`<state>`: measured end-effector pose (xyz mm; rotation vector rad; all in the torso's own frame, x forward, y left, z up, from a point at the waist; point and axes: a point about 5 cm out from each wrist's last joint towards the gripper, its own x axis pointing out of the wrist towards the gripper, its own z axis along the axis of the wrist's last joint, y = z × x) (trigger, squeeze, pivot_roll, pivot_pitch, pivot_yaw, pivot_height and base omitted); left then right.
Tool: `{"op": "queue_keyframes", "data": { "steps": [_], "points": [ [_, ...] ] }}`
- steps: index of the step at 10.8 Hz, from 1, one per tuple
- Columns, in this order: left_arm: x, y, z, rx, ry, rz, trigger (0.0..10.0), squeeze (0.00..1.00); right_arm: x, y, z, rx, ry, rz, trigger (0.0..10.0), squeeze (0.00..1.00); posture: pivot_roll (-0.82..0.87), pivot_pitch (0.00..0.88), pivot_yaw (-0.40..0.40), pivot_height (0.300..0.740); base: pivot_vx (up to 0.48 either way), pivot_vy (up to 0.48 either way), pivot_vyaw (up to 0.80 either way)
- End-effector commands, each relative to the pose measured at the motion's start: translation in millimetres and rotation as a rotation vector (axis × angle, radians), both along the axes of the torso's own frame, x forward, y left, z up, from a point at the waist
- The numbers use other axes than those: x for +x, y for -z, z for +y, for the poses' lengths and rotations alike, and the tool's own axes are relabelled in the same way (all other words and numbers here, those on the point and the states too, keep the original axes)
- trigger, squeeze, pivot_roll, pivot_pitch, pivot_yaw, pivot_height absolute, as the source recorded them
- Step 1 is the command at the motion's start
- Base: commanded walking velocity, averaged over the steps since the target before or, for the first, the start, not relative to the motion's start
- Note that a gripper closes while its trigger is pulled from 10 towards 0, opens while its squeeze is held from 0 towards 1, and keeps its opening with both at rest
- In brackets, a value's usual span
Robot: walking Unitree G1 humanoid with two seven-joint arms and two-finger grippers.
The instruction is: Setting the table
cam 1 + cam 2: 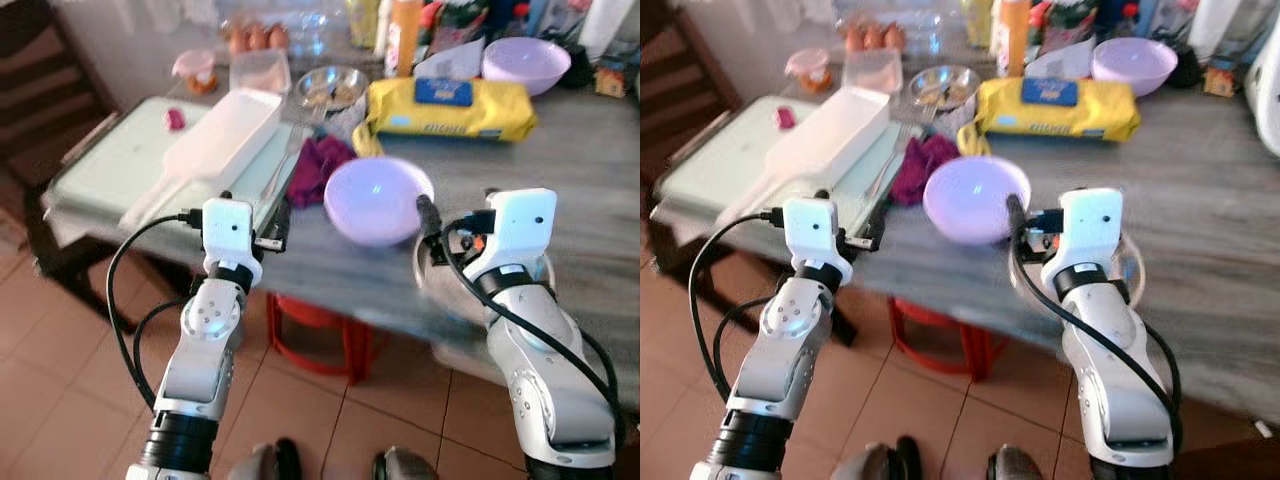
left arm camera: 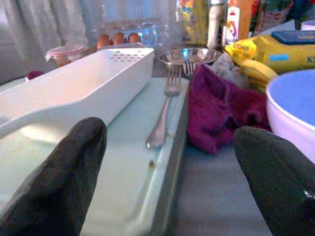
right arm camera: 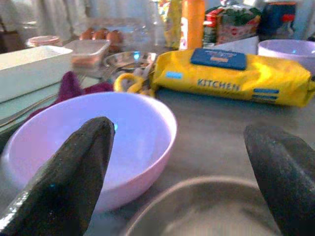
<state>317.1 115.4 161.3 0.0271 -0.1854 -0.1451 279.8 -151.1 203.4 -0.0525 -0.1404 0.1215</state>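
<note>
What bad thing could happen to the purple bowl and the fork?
The purple bowl sits near the table edge, so the open right claw might bump it off. The fork lies tight beside the white container on the tray, so the open left claw could push it away rather than grab it.

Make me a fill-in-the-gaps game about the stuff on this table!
1. The fork lies on the pale green tray beside the long ______ container.
2. The crumpled cloth between the tray and the near bowl is dark ______.
3. The big yellow pack has the word ______ printed on it.
4. The right claw and the left claw are both ______.

Missing words: white; red; KITCHEN; open
</note>
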Motion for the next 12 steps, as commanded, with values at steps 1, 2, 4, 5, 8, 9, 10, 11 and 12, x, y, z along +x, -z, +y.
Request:
{"op": "queue_keyframes", "data": {
  "steps": [1, 2, 4, 5, 8, 9, 10, 11, 12],
  "points": [
    [0.1, 3.2, 0.8, 0.016, 0.004, 0.016, 10.0, 0.0, -1.0, 2.2, -1.8, 0.01, 0.005, 0.003, 10.0, 0.0, -0.24, 0.131, 0.071, 0.74, -0.315, 0.0, 0.0],
    [0.0, 3.4, 0.7, 0.019, 0.006, 0.016, 10.0, 0.0, -0.2, 2.6, -2.0, 0.008, 0.004, 0.003, 10.0, 0.0, -0.23, 0.124, 0.073, 0.74, -0.326, 0.0, 0.0],
    [-0.1, 4.1, 0.0, 0.027, 0.015, 0.017, 10.0, 0.0, 0.6, 3.3, -1.8, 0.002, 0.001, 0.002, 10.0, 0.0, -0.23, 0.114, 0.075, 0.74, -0.326, 0.0, 0.0],
    [0.2, 4.3, 0.0, 0.033, 0.02, 0.018, 10.0, 0.0, 0.7, 4.2, -1.9, 0.004, -0.002, 0.007, 10.0, 0.0, -0.23, 0.11, 0.078, 0.74, -0.326, 0.0, 0.0],
    [1.8, 5.5, -0.8, 0.048, 0.038, 0.021, 10.0, 0.0, 2.3, 6.6, -10.9, 0.033, 0.007, 0.02, 10.0, 0.0, -0.23, 0.091, 0.087, 0.74, -0.32, 0.0, 0.0],
    [1.9, 6.3, -1.4, 0.054, 0.043, 0.021, 10.0, 0.0, 2.6, 9.1, -12.8, 0.046, 0.0, 0.039, 10.0, 0.0, -0.23, 0.084, 0.098, 0.74, -0.322, 0.0, 0.0],
    [2.2, 6.3, -0.9, 0.063, 0.044, 0.019, 10.0, 0.0, 2.4, 11.4, -14.7, -0.007, -0.006, 0.047, 10.0, 0.0, -0.22, 0.084, 0.103, 0.74, -0.319, 0.0, 0.0],
    [2.1, 8.0, 3.3, 0.075, 0.04, 0.021, 10.0, 0.0, 1.5, 15.1, -19.3, -0.044, 0.019, 0.053, 10.0, 0.0, -0.22, 0.085, 0.107, 0.74, -0.307, 0.0, 0.0],
    [-0.6, 13.8, 16.4, 0.098, 0.007, 0.034, 10.0, 0.0, -1.5, 22.6, -23.7, -0.063, 0.019, 0.066, 10.0, 0.0, -0.21, 0.085, 0.112, 0.74, -0.274, 0.0, 0.0]
  ]
}}
